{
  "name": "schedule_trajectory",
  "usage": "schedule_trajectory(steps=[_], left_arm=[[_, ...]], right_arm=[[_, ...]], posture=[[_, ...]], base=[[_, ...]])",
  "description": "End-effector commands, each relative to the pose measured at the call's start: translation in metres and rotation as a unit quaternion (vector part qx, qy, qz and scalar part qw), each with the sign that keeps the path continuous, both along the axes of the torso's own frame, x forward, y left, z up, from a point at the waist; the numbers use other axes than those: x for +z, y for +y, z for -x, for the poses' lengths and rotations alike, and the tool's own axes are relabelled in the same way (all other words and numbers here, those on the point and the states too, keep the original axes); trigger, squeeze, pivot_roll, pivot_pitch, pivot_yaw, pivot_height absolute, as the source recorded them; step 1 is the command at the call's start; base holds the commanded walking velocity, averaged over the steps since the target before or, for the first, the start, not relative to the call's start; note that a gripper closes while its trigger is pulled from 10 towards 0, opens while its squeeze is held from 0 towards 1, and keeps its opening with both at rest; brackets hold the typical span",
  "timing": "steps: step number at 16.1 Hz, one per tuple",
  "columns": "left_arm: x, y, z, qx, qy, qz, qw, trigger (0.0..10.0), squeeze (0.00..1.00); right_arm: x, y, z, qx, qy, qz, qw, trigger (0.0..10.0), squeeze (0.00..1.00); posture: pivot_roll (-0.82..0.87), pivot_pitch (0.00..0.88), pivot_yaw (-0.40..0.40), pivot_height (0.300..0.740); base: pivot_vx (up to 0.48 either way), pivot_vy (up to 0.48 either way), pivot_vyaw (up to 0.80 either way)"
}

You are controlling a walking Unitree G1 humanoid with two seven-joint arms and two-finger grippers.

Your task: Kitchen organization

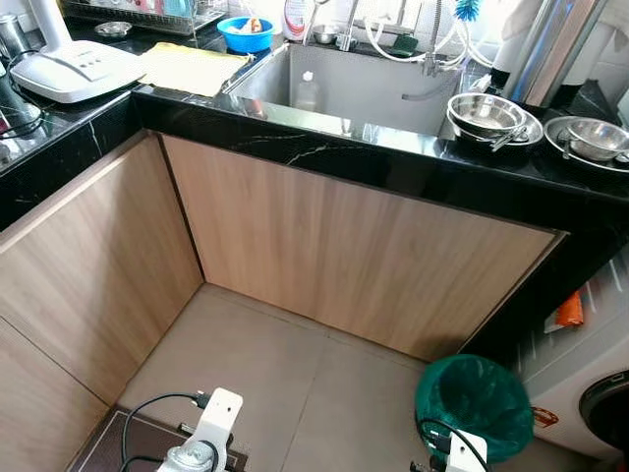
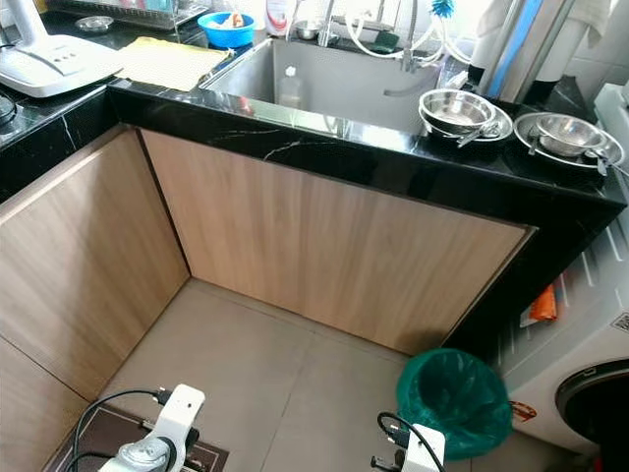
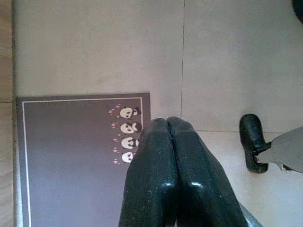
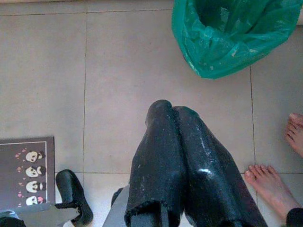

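Note:
A black L-shaped counter [image 1: 324,147] carries a steel sink [image 1: 373,93] with a clear bottle [image 1: 307,90] standing inside it. To the right of the sink are stacked steel bowls [image 1: 488,115] and another steel bowl [image 1: 593,138]. Left of the sink lie a yellow cloth [image 1: 193,67], a blue bowl [image 1: 245,33] and a white appliance [image 1: 74,69]. Both arms hang low, far below the counter. My left gripper [image 3: 167,122] is shut and empty over a dark floor mat [image 3: 71,156]. My right gripper [image 4: 171,108] is shut and empty over floor tiles.
A green-lined bin [image 1: 474,403] stands on the floor at the right, beside a washing machine [image 1: 590,383]. Wooden cabinet fronts [image 1: 344,246] close off the corner. A person's bare feet [image 4: 270,182] stand near my right side. Taps and hoses [image 1: 432,39] crowd the sink's back.

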State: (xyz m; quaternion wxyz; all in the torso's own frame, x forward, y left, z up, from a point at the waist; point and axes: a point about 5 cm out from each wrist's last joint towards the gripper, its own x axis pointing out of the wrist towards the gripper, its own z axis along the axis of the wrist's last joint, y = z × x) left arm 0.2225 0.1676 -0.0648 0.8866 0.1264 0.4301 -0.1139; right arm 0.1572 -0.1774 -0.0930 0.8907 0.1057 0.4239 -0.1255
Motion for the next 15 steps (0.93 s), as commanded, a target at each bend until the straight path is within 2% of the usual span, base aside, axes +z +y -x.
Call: schedule_trajectory(steps=[1, 8, 15], left_arm=[[0.0001, 0.0013, -0.0002, -0.011, 0.001, -0.010, 1.000, 10.0, 0.00], [0.0051, 0.0043, -0.0078, -0.018, -0.007, -0.015, 1.000, 10.0, 0.00], [0.0001, 0.0047, 0.0001, -0.012, 0.004, -0.016, 1.000, 10.0, 0.00]], right_arm=[[-0.0011, 0.0014, 0.0016, -0.004, 0.006, -0.001, 1.000, 10.0, 0.00], [0.0001, 0.0099, -0.0037, -0.013, 0.002, -0.014, 1.000, 10.0, 0.00], [0.0000, 0.0083, -0.0036, -0.003, 0.004, -0.014, 1.000, 10.0, 0.00]], posture=[[0.07, 0.031, -0.042, 0.740], [0.07, 0.034, -0.013, 0.740], [0.08, 0.040, -0.030, 0.740]], base=[[0.000, 0.000, 0.00], [0.000, 0.000, 0.00], [0.000, 0.000, 0.00]])
